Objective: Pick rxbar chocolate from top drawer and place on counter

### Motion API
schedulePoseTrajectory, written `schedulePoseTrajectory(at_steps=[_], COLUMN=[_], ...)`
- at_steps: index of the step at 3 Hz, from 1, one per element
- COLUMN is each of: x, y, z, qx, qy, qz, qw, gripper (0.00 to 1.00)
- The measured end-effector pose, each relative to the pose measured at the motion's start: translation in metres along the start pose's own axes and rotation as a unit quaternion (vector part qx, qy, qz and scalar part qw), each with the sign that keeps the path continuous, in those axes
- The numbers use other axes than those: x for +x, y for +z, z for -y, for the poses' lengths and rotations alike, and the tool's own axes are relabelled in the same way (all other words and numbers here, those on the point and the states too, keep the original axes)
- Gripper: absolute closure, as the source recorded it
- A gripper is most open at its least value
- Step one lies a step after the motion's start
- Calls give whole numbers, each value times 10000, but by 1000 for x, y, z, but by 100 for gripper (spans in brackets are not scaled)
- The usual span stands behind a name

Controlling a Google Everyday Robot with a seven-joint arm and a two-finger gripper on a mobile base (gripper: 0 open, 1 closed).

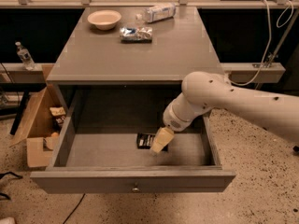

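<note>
One drawer stands pulled out of the grey cabinet, with one small round knob in the middle of its front panel. One snack bar in a black wrapper lies flat on the drawer floor, right of the middle and towards the back. Part of its right half is hidden behind the hand, and its white markings are too small to read.

The single white arm comes in from the right, cut off at the picture's edge, and bends down into the drawer. Its tan hand points down and to the left, right at the bar's right half. I cannot tell whether the hand touches the bar, but it is wide open and does not hold it.

Three things lie towards the back of the table: one pale bowl at the left, one crinkled foil packet just in front and to the right of it, and one clear bottle on its side behind the packet.

On the floor to the left is one open cardboard box, its contents hard to make out. One small bottle stands on the ledge behind it
</note>
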State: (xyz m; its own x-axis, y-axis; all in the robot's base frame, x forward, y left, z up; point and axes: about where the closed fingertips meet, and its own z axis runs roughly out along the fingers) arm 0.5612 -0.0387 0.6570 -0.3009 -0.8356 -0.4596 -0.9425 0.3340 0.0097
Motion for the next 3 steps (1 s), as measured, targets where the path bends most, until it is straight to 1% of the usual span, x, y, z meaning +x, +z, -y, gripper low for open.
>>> schedulePoseTrajectory(at_steps=[1,3], x=[-3,-5], y=[25,60], z=[-2,2], qx=[-126,-138], qy=[-86,-84], qz=[-12,-23], qw=[9999,9999], gripper=[0,0])
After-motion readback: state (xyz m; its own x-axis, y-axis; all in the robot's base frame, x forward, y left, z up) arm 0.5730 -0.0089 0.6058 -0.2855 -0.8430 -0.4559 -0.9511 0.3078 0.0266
